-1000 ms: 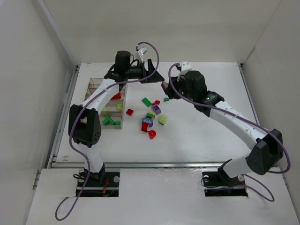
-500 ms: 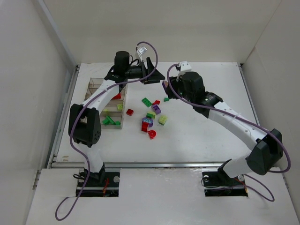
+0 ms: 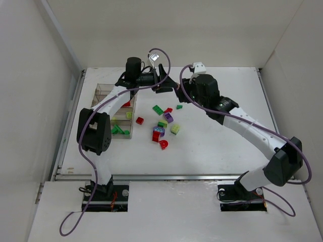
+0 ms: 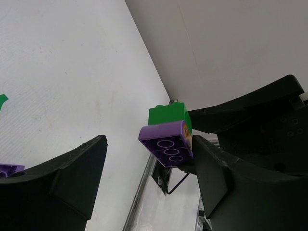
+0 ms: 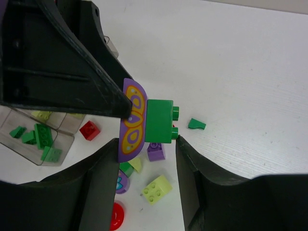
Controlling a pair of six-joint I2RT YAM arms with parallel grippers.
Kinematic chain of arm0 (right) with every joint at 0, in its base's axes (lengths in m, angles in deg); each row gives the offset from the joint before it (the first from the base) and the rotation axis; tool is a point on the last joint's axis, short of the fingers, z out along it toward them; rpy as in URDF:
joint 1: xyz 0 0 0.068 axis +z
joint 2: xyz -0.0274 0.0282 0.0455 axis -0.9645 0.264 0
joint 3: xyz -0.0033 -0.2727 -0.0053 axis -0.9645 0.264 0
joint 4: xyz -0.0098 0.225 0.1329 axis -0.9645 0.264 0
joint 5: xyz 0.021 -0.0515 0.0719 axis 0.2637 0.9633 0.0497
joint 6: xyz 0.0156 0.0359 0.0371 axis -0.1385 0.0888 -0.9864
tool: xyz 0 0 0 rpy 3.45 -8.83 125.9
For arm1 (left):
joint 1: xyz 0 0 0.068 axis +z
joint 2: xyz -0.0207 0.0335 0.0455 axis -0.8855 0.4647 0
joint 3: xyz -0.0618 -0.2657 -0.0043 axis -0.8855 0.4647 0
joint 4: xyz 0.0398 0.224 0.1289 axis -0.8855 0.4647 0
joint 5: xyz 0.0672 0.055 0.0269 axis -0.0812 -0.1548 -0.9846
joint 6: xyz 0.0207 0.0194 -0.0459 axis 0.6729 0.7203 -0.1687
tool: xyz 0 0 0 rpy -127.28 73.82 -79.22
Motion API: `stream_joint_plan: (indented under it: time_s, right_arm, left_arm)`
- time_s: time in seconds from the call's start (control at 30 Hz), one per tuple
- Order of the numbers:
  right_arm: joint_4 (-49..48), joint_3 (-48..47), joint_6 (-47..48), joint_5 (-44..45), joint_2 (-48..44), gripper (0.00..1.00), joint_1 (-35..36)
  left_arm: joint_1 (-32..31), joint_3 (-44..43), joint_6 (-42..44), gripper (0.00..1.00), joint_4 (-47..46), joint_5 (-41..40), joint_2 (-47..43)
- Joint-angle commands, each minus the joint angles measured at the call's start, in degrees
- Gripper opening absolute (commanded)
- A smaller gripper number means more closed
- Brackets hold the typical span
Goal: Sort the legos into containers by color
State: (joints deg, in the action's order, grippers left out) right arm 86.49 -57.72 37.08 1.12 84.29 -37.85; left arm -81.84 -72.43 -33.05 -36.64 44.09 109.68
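Observation:
My right gripper (image 5: 147, 143) is shut on a purple butterfly-printed lego (image 5: 131, 120) joined to a dark green lego (image 5: 159, 120), held in the air above the table; in the top view this gripper (image 3: 177, 94) is at the back centre. My left gripper (image 4: 149, 178) is open around that same piece (image 4: 168, 139), with one finger (image 5: 91, 82) against the purple part; it meets the right gripper in the top view (image 3: 169, 83). Loose legos (image 3: 162, 126) in red, green, yellow-green and purple lie below. The clear organizer box (image 3: 100, 86) stands at the left.
The box (image 5: 67, 139) holds green and yellow-green bricks (image 5: 42, 136). A red brick (image 3: 140, 120) lies between box and pile. A small green piece (image 5: 196, 124) lies apart at the right. White walls enclose the table.
My left gripper has turned slightly and its open fingers are around the piece in my right gripper. My right gripper has shifted slightly up and left to meet it.

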Motion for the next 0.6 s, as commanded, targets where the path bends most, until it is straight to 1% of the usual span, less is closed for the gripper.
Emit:
stream_joint_plan:
  time_s: [0.0,0.13,0.17,0.27,0.3,0.33,0.43,0.47,0.57]
  right_arm:
    - [-4.5,-4.2,-0.8,0.8,1.9,0.00,0.5]
    - [-5.1,-4.9,-0.8,0.3,2.5,0.00,1.0]
    - [-5.1,-4.9,-0.8,0.3,3.1,0.00,1.0]
    - [-5.1,-4.9,-0.8,0.3,3.1,0.00,1.0]
    - [-5.1,-4.9,-0.8,0.3,3.1,0.00,1.0]
    - [-5.1,-4.9,-0.8,0.3,3.1,0.00,1.0]
    - [-5.1,-4.3,-0.8,-0.2,3.1,0.00,1.0]
    - [-5.1,-4.3,-0.8,-0.2,3.1,0.00,1.0]
    - [-5.1,-3.7,-0.8,-0.2,3.1,0.00,1.0]
  left_arm:
    - [-0.1,-1.0,-0.9,0.67,-3.7,1.9,-0.6]
    - [-0.1,-1.0,-1.9,0.60,-5.6,2.4,-0.6]
    - [-0.1,-1.0,-2.5,0.57,-5.6,2.4,-0.6]
    - [-0.1,-0.5,-3.0,0.41,-6.6,2.4,-0.6]
    - [-0.1,-0.5,-3.0,0.41,-6.7,2.4,-0.6]
    - [0.5,0.1,-3.6,0.37,-7.3,2.9,-0.6]
    - [0.5,0.1,-4.2,0.28,-7.9,2.9,-0.6]
    - [0.5,0.1,-4.2,0.21,-7.9,2.9,-0.6]
    - [0.5,0.1,-4.2,0.06,-7.9,2.9,-0.6]
